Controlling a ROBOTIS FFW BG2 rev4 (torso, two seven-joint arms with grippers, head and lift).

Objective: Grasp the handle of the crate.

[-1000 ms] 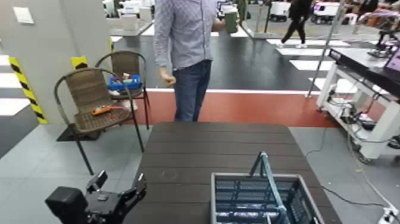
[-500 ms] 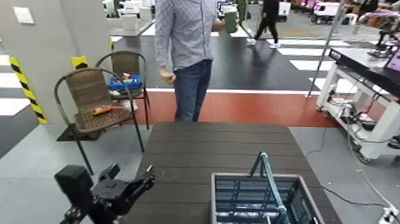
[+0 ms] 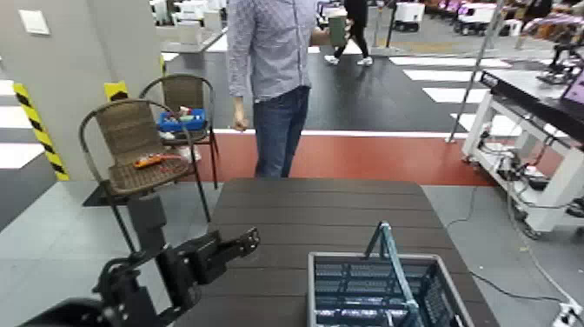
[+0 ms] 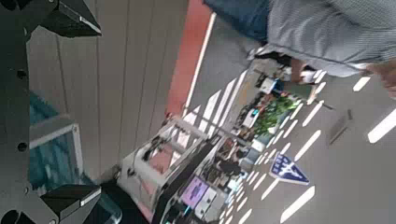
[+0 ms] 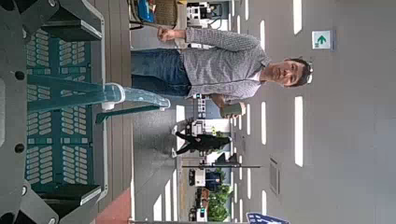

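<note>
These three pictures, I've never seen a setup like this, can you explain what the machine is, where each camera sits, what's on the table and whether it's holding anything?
It is a two-armed robot with a camera on its head and one on each wrist. The head view looks down at a dark table with a crate on it; the crate's handle stands up. The left gripper reaches in over the table's left edge, apart from the crate, jaws open, holding nothing. The left wrist view looks past the open left jaws across the table. The right wrist view shows the right gripper, jaws open and empty, over the crate with the handle ahead, not yet grasped. A person stands beyond the table, beside two chairs.
</note>
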